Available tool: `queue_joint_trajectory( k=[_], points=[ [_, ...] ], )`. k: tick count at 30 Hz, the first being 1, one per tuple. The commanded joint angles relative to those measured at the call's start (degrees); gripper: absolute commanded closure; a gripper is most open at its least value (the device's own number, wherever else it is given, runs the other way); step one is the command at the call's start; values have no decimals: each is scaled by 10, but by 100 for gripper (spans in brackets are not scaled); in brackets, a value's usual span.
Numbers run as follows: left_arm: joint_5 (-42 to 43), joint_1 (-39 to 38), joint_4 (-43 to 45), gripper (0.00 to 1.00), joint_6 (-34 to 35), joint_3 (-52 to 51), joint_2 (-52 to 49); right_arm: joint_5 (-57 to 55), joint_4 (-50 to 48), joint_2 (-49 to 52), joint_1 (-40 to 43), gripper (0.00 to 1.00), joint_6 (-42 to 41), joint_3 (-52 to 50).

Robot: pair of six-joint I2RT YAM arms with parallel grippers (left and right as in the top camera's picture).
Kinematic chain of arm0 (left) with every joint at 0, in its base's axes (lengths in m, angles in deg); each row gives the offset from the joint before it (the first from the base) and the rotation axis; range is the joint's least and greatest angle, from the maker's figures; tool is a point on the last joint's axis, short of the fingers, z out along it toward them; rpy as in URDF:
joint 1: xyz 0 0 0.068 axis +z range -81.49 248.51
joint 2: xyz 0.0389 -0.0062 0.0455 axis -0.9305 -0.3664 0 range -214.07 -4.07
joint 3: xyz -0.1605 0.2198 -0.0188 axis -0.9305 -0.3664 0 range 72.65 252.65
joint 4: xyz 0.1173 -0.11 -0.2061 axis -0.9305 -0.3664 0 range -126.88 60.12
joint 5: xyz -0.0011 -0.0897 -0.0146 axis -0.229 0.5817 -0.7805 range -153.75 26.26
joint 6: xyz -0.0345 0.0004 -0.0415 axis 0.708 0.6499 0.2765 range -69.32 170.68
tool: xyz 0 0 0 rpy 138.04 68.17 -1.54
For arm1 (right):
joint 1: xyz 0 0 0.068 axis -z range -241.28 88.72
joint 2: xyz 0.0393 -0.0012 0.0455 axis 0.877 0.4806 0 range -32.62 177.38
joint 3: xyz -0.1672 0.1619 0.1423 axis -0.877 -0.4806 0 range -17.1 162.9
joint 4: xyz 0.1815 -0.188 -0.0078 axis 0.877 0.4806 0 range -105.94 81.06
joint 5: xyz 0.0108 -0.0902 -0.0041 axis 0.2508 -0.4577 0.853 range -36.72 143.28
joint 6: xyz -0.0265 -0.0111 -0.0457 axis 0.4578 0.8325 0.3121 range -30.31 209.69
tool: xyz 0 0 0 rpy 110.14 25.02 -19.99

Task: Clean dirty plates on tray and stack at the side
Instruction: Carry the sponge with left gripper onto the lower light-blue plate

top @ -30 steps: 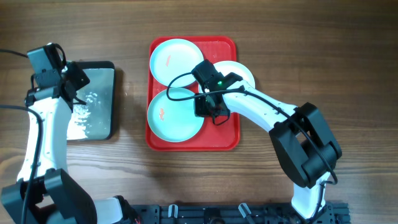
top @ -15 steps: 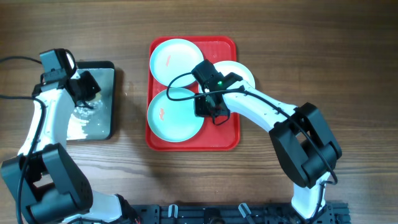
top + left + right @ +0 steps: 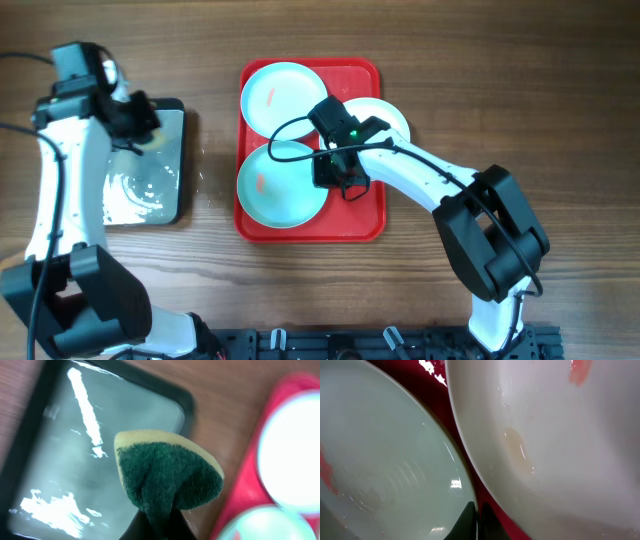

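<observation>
Left of tray (image 3: pixel 362 226), above pan (image 3: pixel 168 200): left gripper (image 3: pixel 140 127) clenched on sponge (image 3: pixel 167 477). On tray: three plates; right gripper (image 3: pixel 338 181) clenched at near turquoise plate (image 3: pixel 275 190) rim. Step, likely: sponge fetch. Next: carry sponge to tray, scrub smears.

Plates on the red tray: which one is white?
The white plate on the right side of the tray, partly under the right arm. The upper-left plate and lower-left plate are pale turquoise with reddish smears.
</observation>
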Motion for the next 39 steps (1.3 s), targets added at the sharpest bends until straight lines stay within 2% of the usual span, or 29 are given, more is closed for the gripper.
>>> queue_joint_trajectory(
  k=[1,3,7,19,33,39],
  points=[
    [87,-57,-19,96,-31,8,-2,10,2,5,-1,94,-6,-3],
    [116,-89,-33,96,-30,8,-2,11,2,6,-1,95,-6,-3],
    [119,-158,-75,96,-28,7,-2,11,4,6,-1,94,-7,-3],
    [88,-239,-74,96,50,-31,-2,14,3,5,-1,95,-7,-3],
    [72,-272,55,96,76,-167,-2,13,3,5,-1,95,-7,-3],
    [29,-275,99,96,76,-210,-2,13,3,5,-1,95,-6,-3]
  ],
)
